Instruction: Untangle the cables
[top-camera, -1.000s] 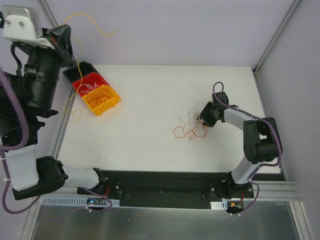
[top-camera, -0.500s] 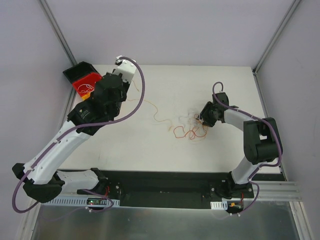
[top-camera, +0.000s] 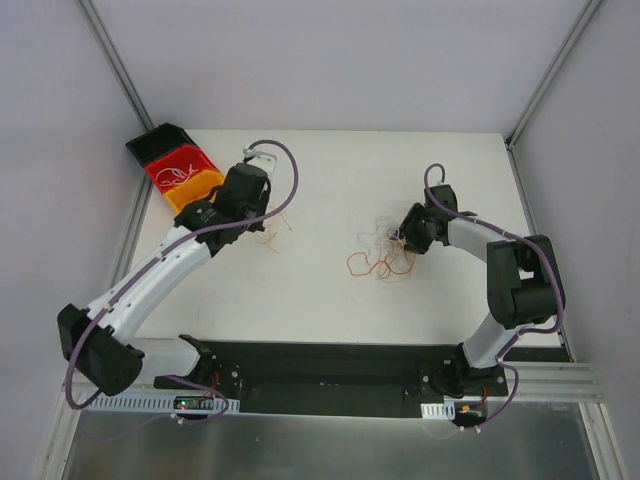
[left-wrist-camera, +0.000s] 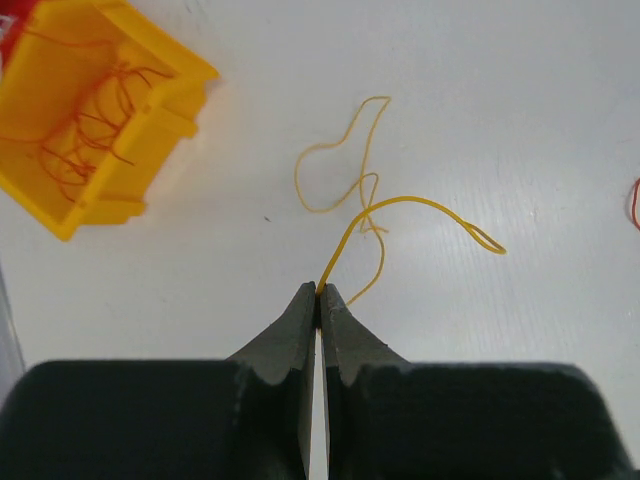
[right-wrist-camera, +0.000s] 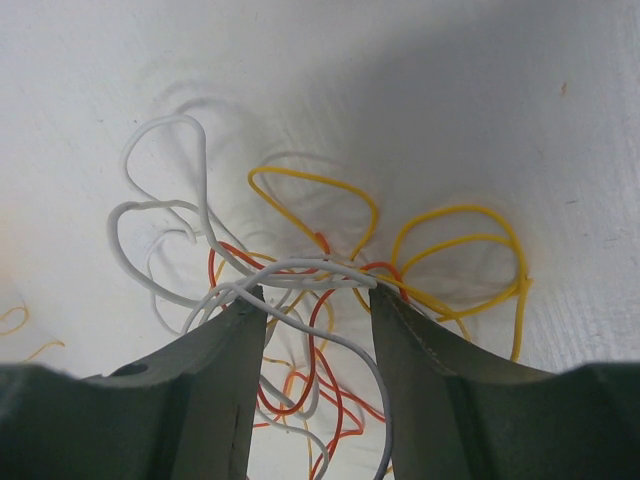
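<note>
- While the left claw pinches one yellow strand by its end, jaws fully shut on it, the rest of that strand lies in loose loops on the tabletop just ahead of the tips. It is free of every other wire.
- Yellow bin: ahead and to the left of that claw, apart from the strand. Orange wires already lie in it.
- Right claw: about half open, gripping nothing. Its tips stand either side of the tangle. A white wire runs across the gap between the jaws, and red and yellow loops fan out ahead of them.
- Step in hand, my reading: one wire is out of the knot and ready to be set down, and the knot waits for the next pull.
- Next move calls for lowering the pinched end, then letting go. Where yellow is meant to go, in one of the bins or elsewhere, I cannot tell.
- Overhead view only: both arms at once, claws well apart, and a red bin beyond the yellow one with pale wires in it. Neither claw's opening can be read from there.
- Wrist views only: the pinch itself, and the wire colours in the knot. From above, the white ones nearly vanish against the tabletop.
</note>
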